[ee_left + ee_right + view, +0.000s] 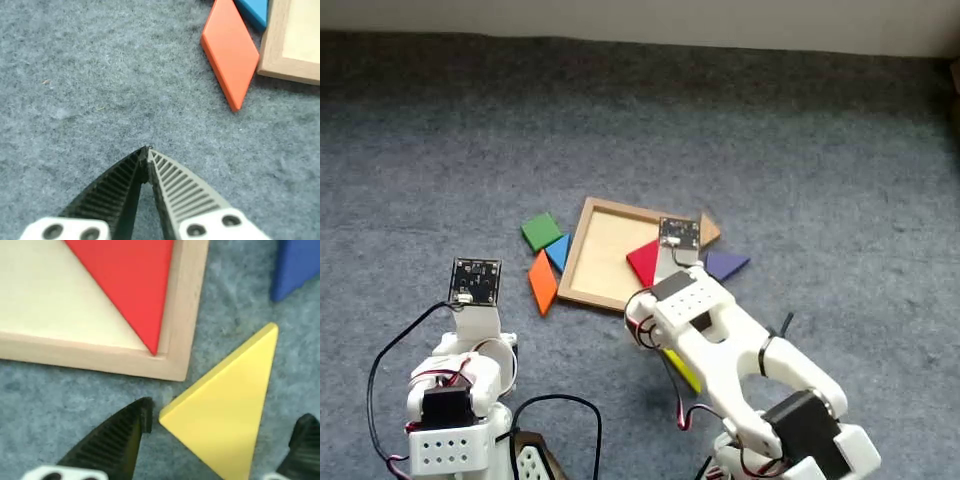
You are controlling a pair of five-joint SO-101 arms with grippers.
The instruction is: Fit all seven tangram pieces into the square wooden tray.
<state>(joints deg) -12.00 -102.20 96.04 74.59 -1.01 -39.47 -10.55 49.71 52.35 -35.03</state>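
Observation:
The square wooden tray (588,262) lies mid-table with a red triangle (644,262) in its right corner. My right gripper (225,421) is open, its fingers on either side of a yellow triangle (227,400) that lies on the carpet just outside the tray's rim (177,335). The red triangle (132,285) sits flat in that corner. In the high view the right arm hides most of the yellow triangle (684,372). My left gripper (146,151) is shut and holds nothing, low over bare carpet, short of the orange parallelogram (231,50).
Left of the tray lie a green square (541,231), a blue triangle (559,251) and the orange parallelogram (543,282). On the tray's right side lie a tan triangle (709,231) and a purple triangle (726,264). Grey carpet stretches all around.

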